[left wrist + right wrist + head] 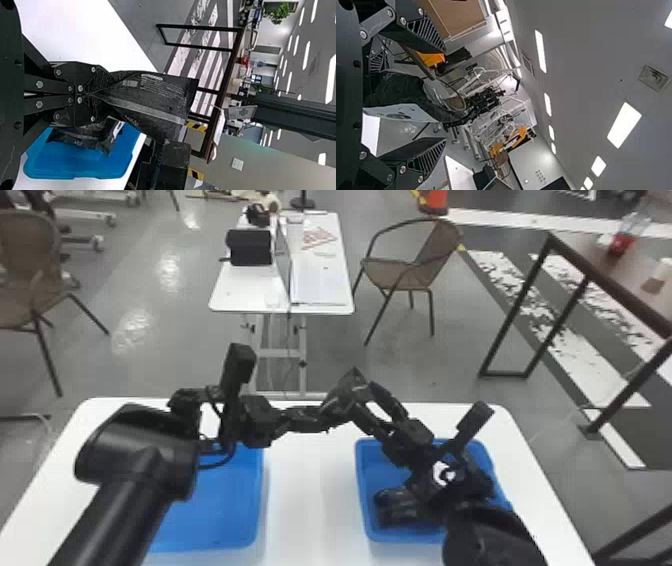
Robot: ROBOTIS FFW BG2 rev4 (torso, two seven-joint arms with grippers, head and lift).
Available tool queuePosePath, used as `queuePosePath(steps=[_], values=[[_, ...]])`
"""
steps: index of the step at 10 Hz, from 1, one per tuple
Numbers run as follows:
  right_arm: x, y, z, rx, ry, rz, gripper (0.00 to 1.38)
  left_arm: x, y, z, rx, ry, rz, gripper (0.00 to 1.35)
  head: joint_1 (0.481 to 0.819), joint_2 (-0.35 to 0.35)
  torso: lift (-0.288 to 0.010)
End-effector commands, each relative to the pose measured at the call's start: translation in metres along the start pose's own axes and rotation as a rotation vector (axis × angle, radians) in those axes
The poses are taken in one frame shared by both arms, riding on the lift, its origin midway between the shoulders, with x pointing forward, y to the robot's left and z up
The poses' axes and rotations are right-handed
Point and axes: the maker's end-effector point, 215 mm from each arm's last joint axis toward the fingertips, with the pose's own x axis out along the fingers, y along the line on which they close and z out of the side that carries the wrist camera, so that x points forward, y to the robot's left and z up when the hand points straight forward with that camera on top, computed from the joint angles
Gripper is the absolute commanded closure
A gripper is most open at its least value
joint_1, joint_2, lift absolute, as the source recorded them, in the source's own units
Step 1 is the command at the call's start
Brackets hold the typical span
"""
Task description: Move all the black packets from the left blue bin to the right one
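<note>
Pinching a black packet (pixel 154 99) in the left gripper (pixel 321 417), near the spread right gripper (pixel 363 396), with another packet (pixel 397 510) in the right blue bin (pixel 369 470)

"What's on the white table (pixel 240 292) farther back?"
"An open laptop (pixel 319 285), with a black case (pixel 250 248) beside its screen."
"Any chairs?"
"A brown chair (pixel 395 276) right of that table, and a second brown chair (pixel 27 247) at the head view's left edge."
"And over on the right?"
"A dark-framed table (pixel 612 267) bearing a red and clear container (pixel 620 243). There's an orange cone (pixel 435 201) too, and a green plant (pixel 279 13) in the left wrist view."
</note>
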Motion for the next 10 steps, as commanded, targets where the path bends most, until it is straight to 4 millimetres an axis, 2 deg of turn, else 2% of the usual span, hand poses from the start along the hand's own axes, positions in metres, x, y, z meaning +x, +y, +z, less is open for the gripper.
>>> queuePosePath(steps=[1, 2, 3, 4, 7, 8, 9, 10], values=[[0.008, -0.002, -0.008, -0.012, 0.034, 0.002, 0.26, 0.004, -0.006, 0.005, -0.003, -0.012, -0.021, 1.21, 0.695, -0.122, 0.000], [0.011, -0.003, -0.012, -0.009, 0.050, 0.002, 0.41, 0.005, -0.008, 0.004, -0.009, -0.012, -0.028, 1.21, 0.695, -0.121, 0.000], [0.012, -0.003, -0.014, -0.010, 0.057, 0.001, 1.02, 0.006, -0.010, 0.002, -0.022, -0.016, -0.034, 1.21, 0.695, -0.120, 0.000], [0.013, -0.005, -0.011, -0.013, 0.035, -0.019, 1.27, 0.006, -0.010, 0.003, -0.027, -0.021, -0.033, 1.21, 0.695, -0.119, 0.000], [0.010, -0.005, -0.015, 0.035, 0.010, -0.019, 1.28, 0.000, -0.004, -0.001, -0.045, -0.043, -0.007, 1.19, 0.695, -0.118, 0.000], [0.009, -0.008, -0.013, 0.065, -0.014, -0.028, 1.28, -0.006, 0.002, -0.006, -0.075, -0.064, 0.021, 0.87, 0.695, -0.113, 0.000], [0.001, -0.024, 0.001, 0.062, -0.048, -0.061, 1.28, -0.017, 0.012, -0.015, -0.107, -0.085, 0.059, 0.48, 0.695, -0.110, 0.000], [-0.014, -0.049, 0.023, 0.040, -0.079, -0.105, 1.28, -0.033, 0.021, -0.023, -0.156, -0.130, 0.099, 0.16, 0.695, -0.106, 0.000]])
